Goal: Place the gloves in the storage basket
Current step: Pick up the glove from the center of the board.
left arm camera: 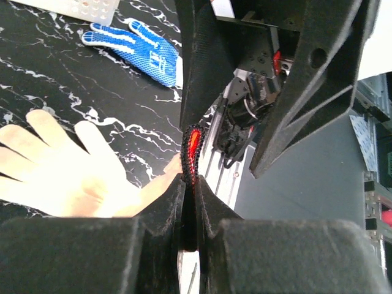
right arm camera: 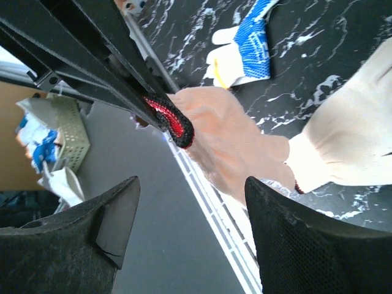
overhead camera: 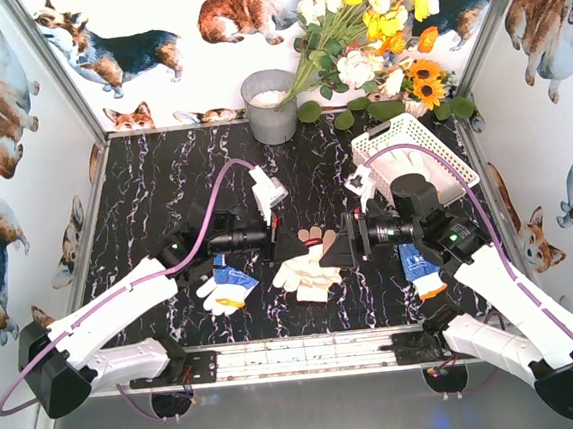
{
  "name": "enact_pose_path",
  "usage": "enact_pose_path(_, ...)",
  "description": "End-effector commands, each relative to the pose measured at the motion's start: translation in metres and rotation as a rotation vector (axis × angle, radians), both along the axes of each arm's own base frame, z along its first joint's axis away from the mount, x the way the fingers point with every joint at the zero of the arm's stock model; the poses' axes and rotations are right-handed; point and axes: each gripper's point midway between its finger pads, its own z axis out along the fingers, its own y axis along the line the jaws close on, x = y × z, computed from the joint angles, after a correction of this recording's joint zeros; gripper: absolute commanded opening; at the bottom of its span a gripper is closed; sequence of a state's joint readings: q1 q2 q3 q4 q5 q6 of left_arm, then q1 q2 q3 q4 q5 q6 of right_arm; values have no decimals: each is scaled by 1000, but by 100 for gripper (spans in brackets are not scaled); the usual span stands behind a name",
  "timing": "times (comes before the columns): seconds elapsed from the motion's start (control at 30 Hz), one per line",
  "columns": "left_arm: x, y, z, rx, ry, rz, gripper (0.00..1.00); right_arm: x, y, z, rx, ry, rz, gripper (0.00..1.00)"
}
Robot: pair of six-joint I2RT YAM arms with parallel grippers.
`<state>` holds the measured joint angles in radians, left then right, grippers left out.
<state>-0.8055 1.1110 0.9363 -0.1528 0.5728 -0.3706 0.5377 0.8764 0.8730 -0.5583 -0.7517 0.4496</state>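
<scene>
Over the worktop [overhead camera: 164, 185] centre, the left claw [left arm camera: 190, 184] pinches a cream glove [left arm camera: 61, 177] by its black-and-red cuff [left arm camera: 192, 144]; the right claw [right arm camera: 191, 187] gapes alongside.

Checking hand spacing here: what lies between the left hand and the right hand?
A pale glove with a black-and-red cuff, pinched at the cuff by the shut left hand; the right hand stands open. Clearest in the right wrist view.

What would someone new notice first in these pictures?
Two arms meet over the middle of the black marbled table, the left jaws shut on the red-and-black cuff of a cream glove, the right jaws open beside it. Blue-and-white gloves lie to its left and right, and the white basket sits back right near bright flowers.
</scene>
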Motion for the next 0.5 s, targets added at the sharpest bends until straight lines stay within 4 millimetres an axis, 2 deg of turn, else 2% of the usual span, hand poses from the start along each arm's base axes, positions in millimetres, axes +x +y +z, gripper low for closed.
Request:
enact_pose_path(0.0, 20, -3, 13, 0, -75, 42, 0, 31, -2, 4, -40, -135, -120, 70)
enact_pose_path(0.13, 38, -3, 14, 0, -101, 62, 0, 52, -5, -1, -83, -180, -199, 68)
enact_pose_path(0.37, 70, -13, 13, 20, -115, 41, 0, 86, 7, 16, -66, -273, -227, 73)
enact_pose_path(0.47, 83, -14, 18, 13, -124, 32, 0, 103, 12, 15, -110, -306, -227, 73)
